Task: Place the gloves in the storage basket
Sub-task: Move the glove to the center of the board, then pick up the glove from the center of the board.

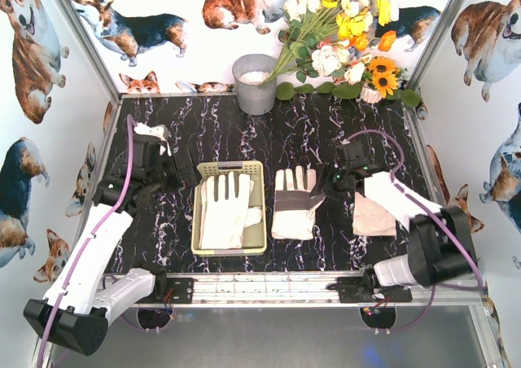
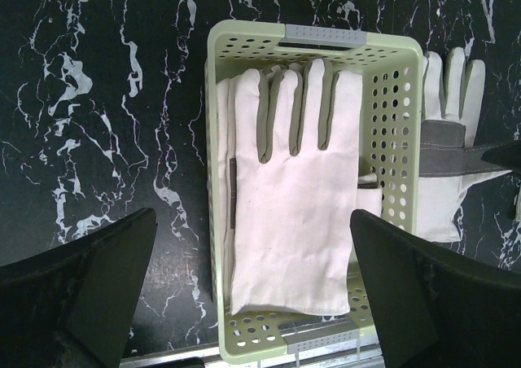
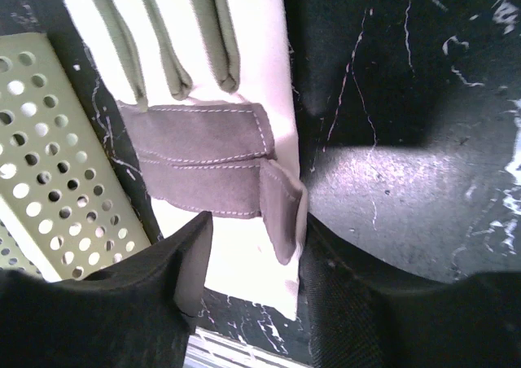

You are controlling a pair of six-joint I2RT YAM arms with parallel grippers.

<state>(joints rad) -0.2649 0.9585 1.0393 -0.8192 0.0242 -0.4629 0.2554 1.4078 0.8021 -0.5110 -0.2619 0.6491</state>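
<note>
From the top view, we are seeing the left pincer [image 1: 189,173] standing wide apart and holding nothing. Straight ahead of its fingertips, the pale yellow-green perforated plastic basket [image 1: 198,221] is lying on the black marbled table [image 1: 163,124]. A cream-white leather work glove [image 1: 224,209] is lying flat in the basket. The right pincer [image 1: 327,190] is reaching down onto the near edge of a second cream glove with a grey band [image 1: 295,201], which is lying just beside the basket. Behind this pincer, a third pale glove [image 1: 373,217] is lying half hidden under the arm.

From the left wrist, the left pincer [image 2: 252,221] is hanging open above the basket [image 2: 391,140]. The cream-white leather work glove [image 2: 293,205] is lying below the gap, fingers pointing away. Edges of something more are peeking out beneath it, and we cannot count the layers. A grey strip [image 2: 321,34] is sitting on the far rim, its marks too small to read. Beyond the right finger, the second cream glove [image 2: 448,140] is being cut off by the basket wall.

From the right wrist, the right pincer [image 3: 256,246] is standing partly apart, not clamped. The second cream glove [image 3: 252,26] is lying flat in the gap, its stitched grey band [image 3: 203,156] just ahead of the tips. The basket [image 3: 49,189] is lying to this pincer's left.
</note>
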